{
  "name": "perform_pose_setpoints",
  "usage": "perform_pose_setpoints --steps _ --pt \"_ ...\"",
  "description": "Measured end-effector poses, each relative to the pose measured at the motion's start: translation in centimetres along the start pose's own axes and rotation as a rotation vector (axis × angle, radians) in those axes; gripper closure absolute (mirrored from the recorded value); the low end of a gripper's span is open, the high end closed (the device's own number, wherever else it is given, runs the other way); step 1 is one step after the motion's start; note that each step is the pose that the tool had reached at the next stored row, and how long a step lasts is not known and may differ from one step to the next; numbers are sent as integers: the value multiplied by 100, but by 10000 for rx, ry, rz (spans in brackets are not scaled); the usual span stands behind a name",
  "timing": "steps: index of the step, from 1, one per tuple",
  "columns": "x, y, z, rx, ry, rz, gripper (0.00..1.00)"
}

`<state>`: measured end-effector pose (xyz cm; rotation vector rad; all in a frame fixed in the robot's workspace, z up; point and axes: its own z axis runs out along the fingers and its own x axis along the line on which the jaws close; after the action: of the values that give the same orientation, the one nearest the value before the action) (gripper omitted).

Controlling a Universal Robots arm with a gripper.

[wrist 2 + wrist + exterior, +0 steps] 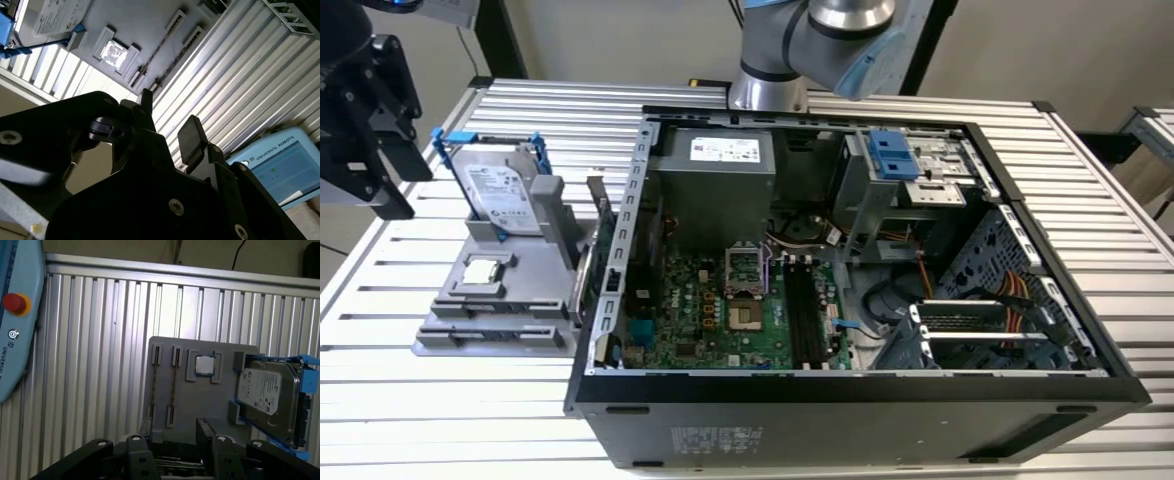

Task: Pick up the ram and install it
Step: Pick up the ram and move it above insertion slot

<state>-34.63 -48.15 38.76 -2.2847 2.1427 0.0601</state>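
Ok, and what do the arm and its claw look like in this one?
The arm is silver-grey metal with rounded joints and a pale blue cap. The claw is matte black, with two blocky, flat-faced fingers on an angular body dotted with round screw heads.

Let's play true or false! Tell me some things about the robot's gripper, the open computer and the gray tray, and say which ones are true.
1. The hard drive with blue rails stands on edge on the gray tray. True.
2. The gripper is carrying something. False: it is open and empty.
3. The computer case lies with its side open, showing the green board inside. True.
4. The small silver chip sits inside the computer case. False: it lies on the gray tray, beside the hard drive.
5. The gripper hangs over the middle of the case. False: it is at the exterior view's left, by the tray.
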Motion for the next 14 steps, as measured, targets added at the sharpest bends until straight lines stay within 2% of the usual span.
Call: perform_pose_setpoints --steps 7,14 --pt "0 0 3 0 0 12 0" --pt "1 0 36 0 2 16 0"
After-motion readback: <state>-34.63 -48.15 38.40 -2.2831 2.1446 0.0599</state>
